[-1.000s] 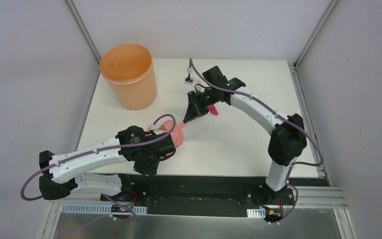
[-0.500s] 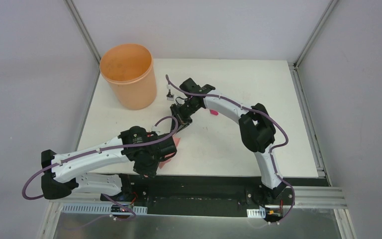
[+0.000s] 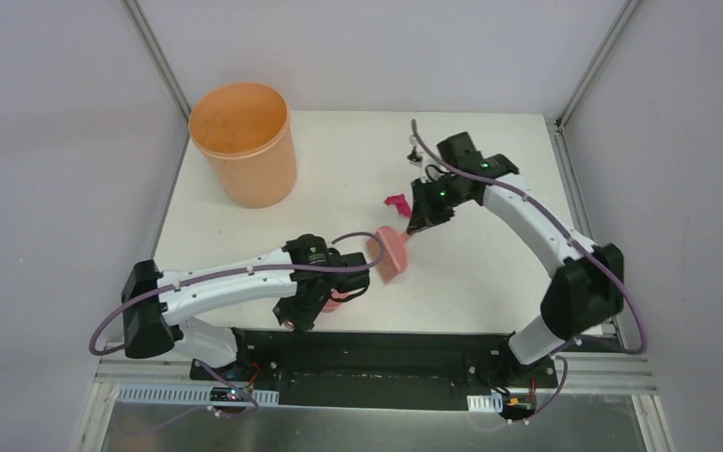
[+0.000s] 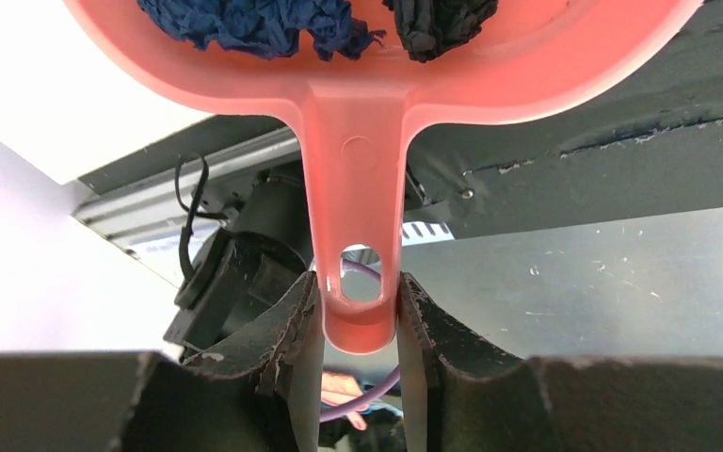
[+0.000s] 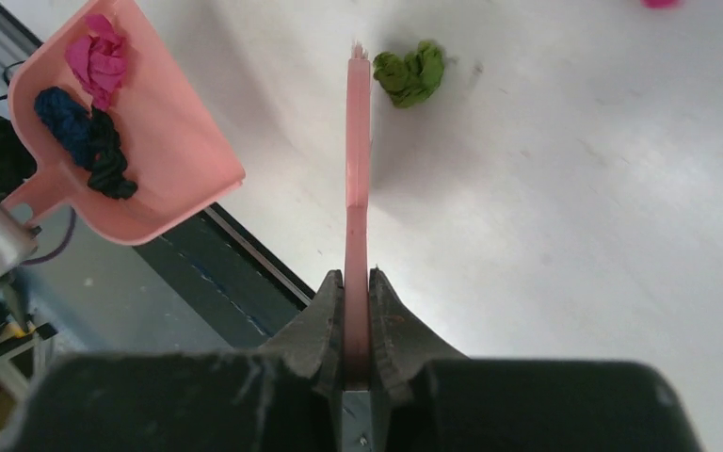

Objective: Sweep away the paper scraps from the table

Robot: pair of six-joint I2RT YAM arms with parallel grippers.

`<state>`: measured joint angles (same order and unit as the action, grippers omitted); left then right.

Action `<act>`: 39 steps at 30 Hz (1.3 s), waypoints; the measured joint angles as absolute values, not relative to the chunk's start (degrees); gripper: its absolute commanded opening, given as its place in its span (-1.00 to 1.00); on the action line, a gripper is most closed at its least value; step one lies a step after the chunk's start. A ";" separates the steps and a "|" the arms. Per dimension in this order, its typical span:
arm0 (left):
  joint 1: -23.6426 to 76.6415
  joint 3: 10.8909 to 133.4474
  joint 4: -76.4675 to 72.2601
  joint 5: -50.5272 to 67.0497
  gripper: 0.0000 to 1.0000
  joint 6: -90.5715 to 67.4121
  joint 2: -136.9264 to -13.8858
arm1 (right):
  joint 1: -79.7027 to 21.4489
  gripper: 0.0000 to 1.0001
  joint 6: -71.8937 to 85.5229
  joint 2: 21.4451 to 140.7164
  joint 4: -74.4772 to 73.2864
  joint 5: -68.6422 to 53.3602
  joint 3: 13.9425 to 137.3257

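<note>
Pink dustpan (image 4: 358, 104) first: your left gripper (image 4: 358, 287) is clamped on its handle and holds it at the near edge of the table (image 5: 574, 235), with three paper scraps (image 5: 66, 118), magenta, dark blue and black, already lying in it. Farther out, your right gripper (image 5: 356, 278) pinches the pink brush (image 5: 358, 169), its tip just beside an olive green scrap (image 5: 411, 73). That one and a magenta scrap (image 3: 396, 201) beyond it lie loose on the table, so I judge the sweep a little past halfway.

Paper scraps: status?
Left pincer shut on handle of pink plastic dustpan, right pincer on pink hand brush. Magenta wad, dark blue wad, black wad in dustpan. Olive green wad, second magenta wad loose on white table. Nothing blocking.
</note>
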<state>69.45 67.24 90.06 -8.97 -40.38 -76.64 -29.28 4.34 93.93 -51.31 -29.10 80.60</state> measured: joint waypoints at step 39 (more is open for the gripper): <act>69.41 72.31 76.44 -3.29 -1.00 -20.21 -98.94 | -34.24 -1.00 -22.63 85.25 -50.78 1.67 78.02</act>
